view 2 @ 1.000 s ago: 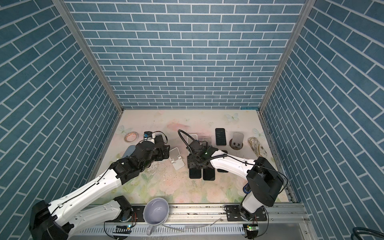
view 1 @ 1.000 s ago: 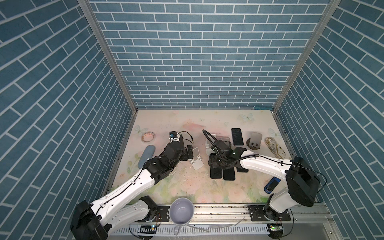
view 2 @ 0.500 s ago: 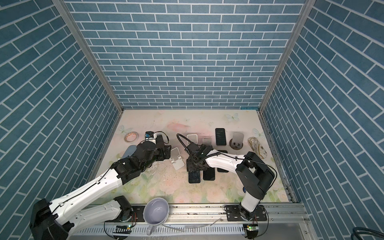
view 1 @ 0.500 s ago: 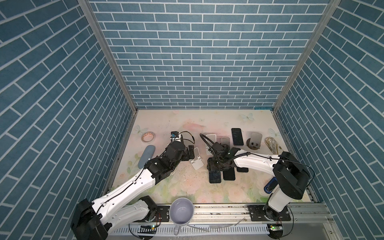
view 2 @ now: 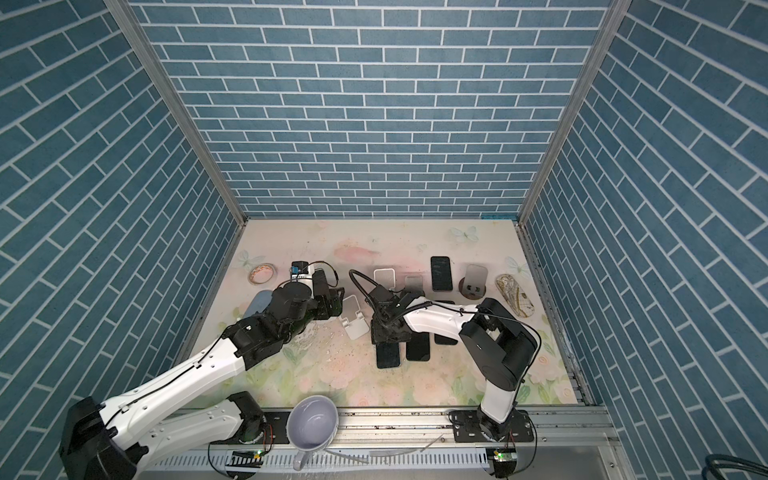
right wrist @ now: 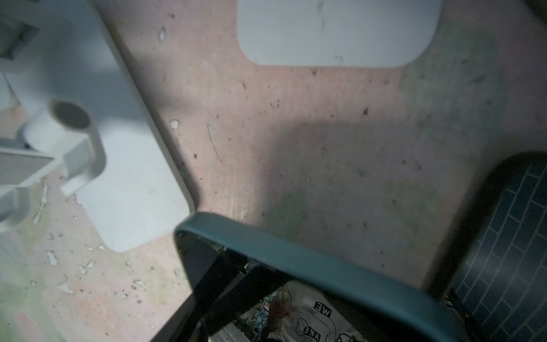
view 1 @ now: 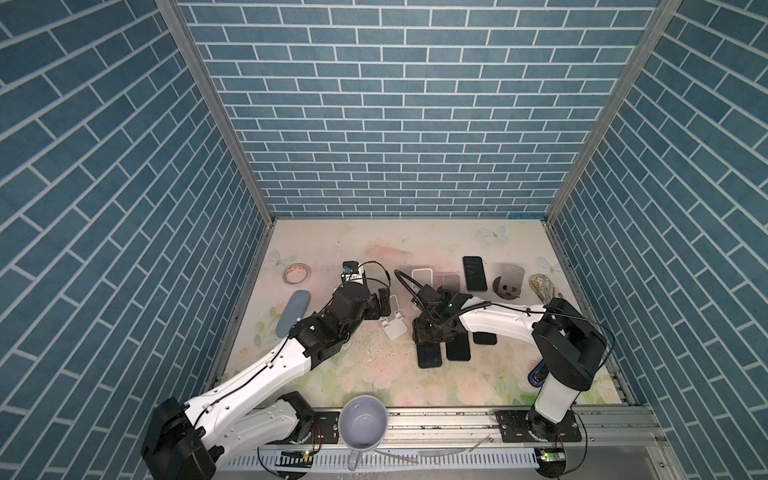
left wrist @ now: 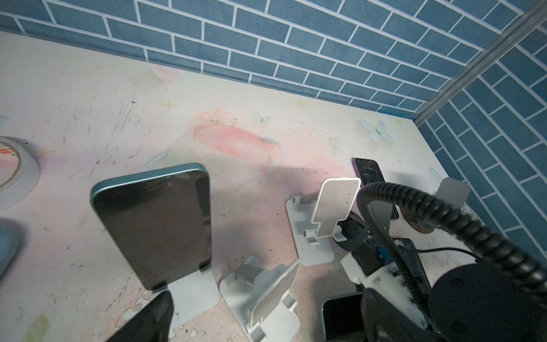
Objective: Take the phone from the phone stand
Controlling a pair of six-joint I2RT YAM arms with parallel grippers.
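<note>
A pale mug (view 1: 362,428) sits rim-up on the front rail btwn the two arm bases. Just beyond it, on the floral table (view 1: 374,374), a teal-rimmed phone (view 1: 429,355) rests tilted beside a dark phone (view 1: 458,348). The R gripper (view 1: 432,333) holds up the teal-rimmed one's far end. That phone shows across the bottom of the R wrist view, screen up.

A folding white stand (view 1: 393,328), empty, stands btwn the two arms, just beside the L gripper (view 1: 383,305). That gripper is spread wide w/ nothing in it. In the L wrist view one black finger (left wrist: 148,319) hangs just in front of the phone stand (left wrist: 192,296), a white L-shaped bracket. The phone (left wrist: 154,231), teal-edged w/ a dark screen, leans back in that stand, seated on its lip.

Farther back are a tape roll (view 1: 296,274) toward the L wall, another dark phone (view 1: 474,273) lying flat, and a grey round-based stand (view 1: 510,282). All sit short of the blue brick-pattern wall (view 1: 395,124).
</note>
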